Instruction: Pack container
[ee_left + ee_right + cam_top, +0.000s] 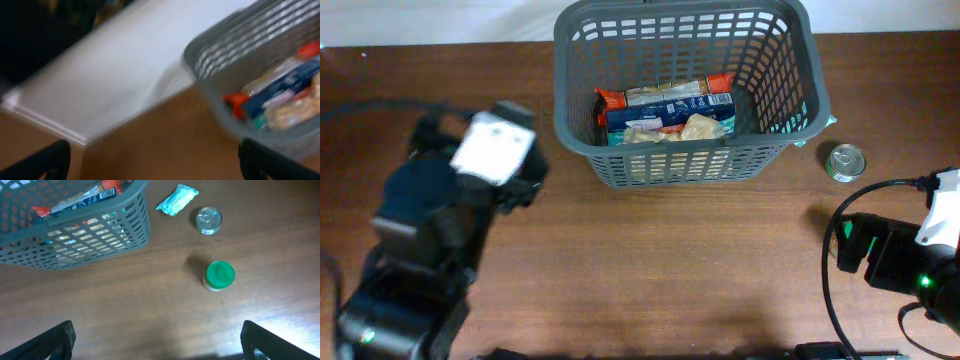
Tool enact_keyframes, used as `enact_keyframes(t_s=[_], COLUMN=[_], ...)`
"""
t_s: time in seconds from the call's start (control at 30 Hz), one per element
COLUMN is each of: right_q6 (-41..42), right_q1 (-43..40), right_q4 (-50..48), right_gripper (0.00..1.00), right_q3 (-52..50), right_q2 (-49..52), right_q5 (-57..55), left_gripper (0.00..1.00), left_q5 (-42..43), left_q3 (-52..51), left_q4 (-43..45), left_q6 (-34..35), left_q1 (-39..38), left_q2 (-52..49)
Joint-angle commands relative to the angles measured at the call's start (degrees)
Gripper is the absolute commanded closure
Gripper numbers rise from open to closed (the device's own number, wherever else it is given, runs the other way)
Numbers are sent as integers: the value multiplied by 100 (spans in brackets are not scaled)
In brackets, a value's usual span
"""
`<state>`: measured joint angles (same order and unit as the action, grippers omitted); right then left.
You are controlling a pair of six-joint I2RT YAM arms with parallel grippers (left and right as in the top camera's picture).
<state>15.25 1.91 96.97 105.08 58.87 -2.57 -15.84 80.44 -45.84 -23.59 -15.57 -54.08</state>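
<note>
The dark grey basket (680, 165) stands at the back middle of the wooden table. It holds an orange-and-blue packet (665, 105) and a pale bag (695, 128). It also shows blurred in the left wrist view (215, 60) and in the right wrist view (100, 230). My left gripper (157, 165) is open and empty over bare table, left of the basket. My right gripper (160, 340) is open and empty over the table, in front of a green-lidded jar (220, 275).
A small tin can (846, 161) stands right of the basket and shows in the right wrist view (208, 220). A teal packet (177, 199) lies beside the basket's right wall. A white wall edge (75, 110) shows behind the table.
</note>
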Motion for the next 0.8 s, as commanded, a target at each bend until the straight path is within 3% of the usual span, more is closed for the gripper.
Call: enact_keyframes(t_s=[0.0,0.1,0.3,0.5,0.77], right_q6=[50,50,50,50,50], right_q1=[-7,-7,-7,-7,-7], right_q4=[33,33,33,33,33], right_gripper=[1,1,1,1,1], right_q3=[9,9,9,9,9], right_q2=[9,9,9,9,9], right_q5=[-72,-72,-72,-72,-72], left_gripper=[1,1,1,1,1], left_q5=[979,1635,3674,4323,4347], left_q3=[63,63,61,61,61], left_q4=[-667,-1346,-2446,-2533,-2459], left_q6=[828,850,-420,-695,-693], left_q1=[894,1519,2275,2326,2326], left_q2=[282,284,284,284,284])
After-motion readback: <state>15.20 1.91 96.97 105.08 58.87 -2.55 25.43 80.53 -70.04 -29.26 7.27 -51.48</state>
